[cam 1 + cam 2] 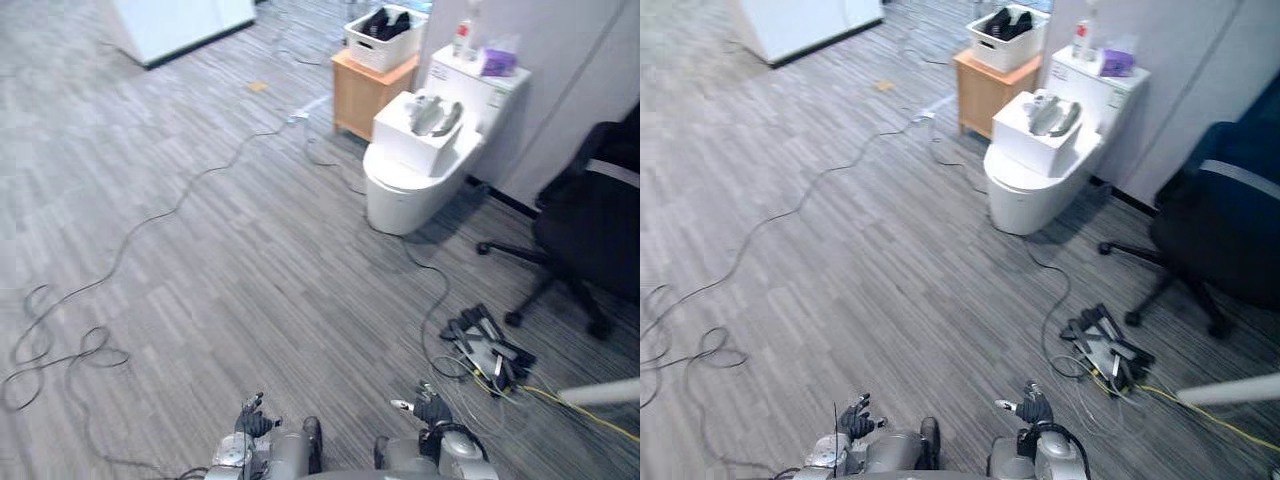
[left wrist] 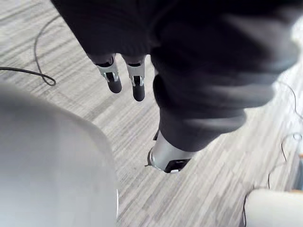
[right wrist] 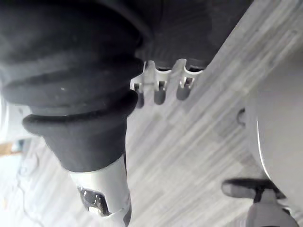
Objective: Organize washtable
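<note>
Grey striped floor; toilet; bottle

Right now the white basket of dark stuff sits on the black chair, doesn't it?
Not quite. The white basket of dark stuff sits on the small wooden cabinet, not on the black chair, which stands apart from it. The left eye view shows this.

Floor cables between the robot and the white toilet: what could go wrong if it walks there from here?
The black cable runs over the carpet from the toilet toward the robot; a foot could catch on it.
The power strip bundle lies near the robot's right side; stepping on it could cause a stumble.
The office chair stands beside the toilet and may crowd the robot there.
</note>
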`<state>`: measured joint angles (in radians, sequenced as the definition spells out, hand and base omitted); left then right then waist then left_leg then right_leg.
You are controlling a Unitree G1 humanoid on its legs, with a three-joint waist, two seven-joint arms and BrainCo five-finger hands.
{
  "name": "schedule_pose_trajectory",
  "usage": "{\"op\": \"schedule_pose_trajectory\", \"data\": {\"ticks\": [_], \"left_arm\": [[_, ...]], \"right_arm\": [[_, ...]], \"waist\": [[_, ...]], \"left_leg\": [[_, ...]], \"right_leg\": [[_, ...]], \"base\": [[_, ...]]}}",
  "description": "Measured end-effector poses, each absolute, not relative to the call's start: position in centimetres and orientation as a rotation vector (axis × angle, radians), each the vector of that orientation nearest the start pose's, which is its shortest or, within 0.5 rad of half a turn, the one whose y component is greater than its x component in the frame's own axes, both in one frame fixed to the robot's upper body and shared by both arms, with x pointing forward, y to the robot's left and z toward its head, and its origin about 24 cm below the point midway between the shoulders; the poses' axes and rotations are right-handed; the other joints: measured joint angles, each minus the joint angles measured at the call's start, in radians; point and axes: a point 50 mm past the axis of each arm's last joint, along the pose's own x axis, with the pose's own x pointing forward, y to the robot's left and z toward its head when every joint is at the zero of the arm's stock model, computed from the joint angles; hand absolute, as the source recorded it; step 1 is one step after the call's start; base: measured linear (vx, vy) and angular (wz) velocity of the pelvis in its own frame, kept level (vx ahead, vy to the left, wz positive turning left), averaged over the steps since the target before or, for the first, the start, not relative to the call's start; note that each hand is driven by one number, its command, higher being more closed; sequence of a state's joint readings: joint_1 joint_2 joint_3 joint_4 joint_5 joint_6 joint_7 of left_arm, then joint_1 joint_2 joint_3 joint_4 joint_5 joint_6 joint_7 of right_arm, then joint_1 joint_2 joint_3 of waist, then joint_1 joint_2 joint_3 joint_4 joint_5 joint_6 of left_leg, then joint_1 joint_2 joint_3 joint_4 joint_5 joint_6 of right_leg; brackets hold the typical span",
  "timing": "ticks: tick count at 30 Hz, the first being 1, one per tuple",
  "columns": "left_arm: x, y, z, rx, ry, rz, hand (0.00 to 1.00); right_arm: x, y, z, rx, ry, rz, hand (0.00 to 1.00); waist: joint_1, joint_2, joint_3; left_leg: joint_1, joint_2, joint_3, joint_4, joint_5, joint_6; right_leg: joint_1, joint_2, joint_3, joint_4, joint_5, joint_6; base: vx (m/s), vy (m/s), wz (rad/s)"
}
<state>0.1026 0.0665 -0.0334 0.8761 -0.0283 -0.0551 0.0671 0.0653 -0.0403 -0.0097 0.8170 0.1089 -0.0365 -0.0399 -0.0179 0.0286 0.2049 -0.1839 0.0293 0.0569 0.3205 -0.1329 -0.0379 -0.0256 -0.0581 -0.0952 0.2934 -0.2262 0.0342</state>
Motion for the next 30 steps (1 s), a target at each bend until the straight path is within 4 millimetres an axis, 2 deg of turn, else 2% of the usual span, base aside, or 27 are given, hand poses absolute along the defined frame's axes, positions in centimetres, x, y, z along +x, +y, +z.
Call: {"op": "schedule_pose_trajectory", "data": {"ticks": [1,3,5,6,7,8,9,10,11,12,13,14,15,17,19,22,28,30], "left_arm": [[12.7,17.4,-14.4,0.065,0.917,0.098,0.00],[13.2,17.3,-14.2,0.060,0.893,0.097,0.00],[13.2,17.5,-14.1,0.067,0.888,0.099,0.00],[13.4,17.6,-14.1,0.069,0.883,0.099,0.00],[13.4,17.8,-14.0,0.074,0.882,0.102,0.00],[13.5,18.0,-14.0,0.066,0.881,0.118,0.00],[13.3,17.4,-14.1,0.050,0.889,0.113,0.00],[13.2,16.9,-14.2,0.039,0.890,0.106,0.00],[13.3,16.9,-14.2,0.052,0.892,0.093,0.00],[13.5,16.7,-14.2,0.077,0.891,0.066,0.00],[13.6,17.3,-14.1,0.097,0.892,0.067,0.00],[13.4,17.2,-14.2,0.086,0.898,0.076,0.00],[12.8,17.0,-14.4,0.078,0.919,0.081,0.00],[12.6,17.3,-14.5,0.089,0.925,0.080,0.00],[12.3,17.5,-14.5,0.102,0.930,0.081,0.00],[11.9,17.5,-14.8,0.103,0.948,0.082,0.00],[11.5,17.8,-15.0,0.096,0.965,0.098,0.00],[11.2,17.9,-15.1,0.091,0.980,0.111,0.00]], "right_arm": [[15.0,-17.0,-13.3,0.055,0.843,-0.127,0.00],[15.7,-16.4,-13.1,0.055,0.825,-0.107,0.00],[16.5,-16.0,-12.7,0.061,0.801,-0.099,0.00],[16.8,-15.6,-12.6,0.071,0.790,-0.093,0.00],[16.9,-15.5,-12.5,0.074,0.785,-0.092,0.00],[16.7,-15.6,-12.6,0.072,0.789,-0.094,0.00],[16.5,-16.0,-12.6,0.058,0.790,-0.098,0.00],[16.7,-16.5,-12.4,0.046,0.780,-0.101,0.00],[16.6,-16.7,-12.4,0.037,0.784,-0.099,0.00],[16.1,-16.8,-12.8,0.026,0.807,-0.096,0.00],[15.8,-16.4,-13.0,0.036,0.824,-0.092,0.00],[15.7,-16.5,-13.2,0.031,0.833,-0.096,0.00],[16.0,-17.0,-13.0,0.009,0.826,-0.097,0.00],[16.2,-17.0,-13.0,0.009,0.829,-0.101,0.00],[16.1,-16.1,-13.2,0.025,0.834,-0.085,0.00],[15.9,-15.8,-13.4,0.013,0.848,-0.069,0.00],[15.5,-16.0,-13.7,-0.021,0.873,-0.051,0.00],[15.2,-15.7,-13.9,-0.030,0.887,-0.022,0.00]], "waist": [[0.007,0.001,0.000],[0.035,0.001,0.004],[0.032,-0.012,0.009],[0.032,-0.017,0.010],[0.030,-0.017,0.013],[0.026,-0.010,0.015],[0.029,0.013,0.016],[0.025,0.042,0.016],[0.008,0.049,0.016],[-0.027,0.032,0.009],[-0.037,0.010,0.008],[-0.029,0.012,0.010],[-0.021,0.037,0.010],[-0.018,0.022,0.014],[-0.017,0.012,0.004],[-0.020,0.012,-0.005],[-0.022,0.007,-0.012],[-0.024,0.003,-0.033]], "left_leg": [[-0.007,0.005,0.000,-0.002,0.007,-0.008],[-0.018,-0.002,-0.004,-0.036,0.060,-0.002],[-0.016,-0.015,0.004,-0.087,0.095,-0.008],[-0.016,-0.004,0.060,-0.096,0.083,-0.006],[-0.027,0.011,0.105,-0.055,0.065,0.011],[-0.047,0.069,0.180,0.127,0.019,0.041],[-0.056,0.139,0.228,0.241,-0.036,0.018],[-0.069,0.131,0.231,0.246,-0.045,0.009],[-0.049,0.081,0.192,0.165,-0.048,0.017],[-0.010,0.003,0.102,-0.018,0.004,0.046],[-0.008,-0.023,0.097,-0.031,0.005,0.026],[0.000,0.029,0.135,0.094,-0.040,0.014],[0.070,0.030,0.101,-0.006,-0.062,-0.010],[0.095,0.005,0.094,-0.065,-0.033,0.013],[0.113,-0.015,0.086,-0.078,-0.025,0.016],[0.118,-0.028,0.098,-0.098,-0.009,0.034],[0.164,-0.033,0.104,-0.214,0.067,0.036],[0.182,-0.032,0.102,-0.268,0.093,0.032]], "right_leg": [[0.004,0.001,-0.017,-0.009,0.006,0.001],[0.003,-0.006,-0.056,-0.021,0.019,0.001],[0.002,-0.026,-0.095,-0.027,0.026,-0.002],[-0.001,-0.043,-0.122,-0.038,0.036,-0.003],[-0.005,-0.054,-0.138,-0.036,0.036,-0.003],[-0.007,-0.076,-0.193,-0.007,0.034,-0.002],[-0.008,-0.077,-0.242,0.041,0.029,0.007],[-0.011,-0.073,-0.248,0.056,0.021,0.014],[-0.017,-0.074,-0.219,0.020,-0.011,0.028],[-0.011,-0.048,-0.175,-0.074,0.021,-0.021],[-0.003,-0.069,-0.176,-0.115,0.074,-0.027],[0.016,-0.079,-0.209,-0.135,0.107,0.006],[0.022,-0.066,-0.224,-0.138,0.115,0.014],[0.026,-0.085,-0.237,-0.139,0.123,0.020],[0.042,-0.098,-0.227,-0.153,0.133,0.024],[0.040,-0.104,-0.203,-0.177,0.155,0.058],[0.039,-0.100,-0.199,-0.209,0.186,0.050],[0.037,-0.096,-0.200,-0.223,0.191,0.045]], "base": [[-0.05,-0.079,0.76],[-0.06,-0.036,0.52],[-0.09,0.022,0.52],[-0.09,0.046,0.53],[-0.11,0.053,0.45],[-0.08,0.065,0.33],[-0.06,0.067,0.28],[-0.05,0.140,0.51],[-0.07,0.106,1.24],[-0.12,0.104,1.61],[-0.07,0.026,1.61],[0.00,0.048,1.04],[0.02,0.116,0.72],[-0.06,0.149,0.40],[-0.12,0.127,0.17],[-0.09,0.072,-0.16],[-0.09,-0.017,-0.05],[-0.06,-0.028,-0.04]]}}
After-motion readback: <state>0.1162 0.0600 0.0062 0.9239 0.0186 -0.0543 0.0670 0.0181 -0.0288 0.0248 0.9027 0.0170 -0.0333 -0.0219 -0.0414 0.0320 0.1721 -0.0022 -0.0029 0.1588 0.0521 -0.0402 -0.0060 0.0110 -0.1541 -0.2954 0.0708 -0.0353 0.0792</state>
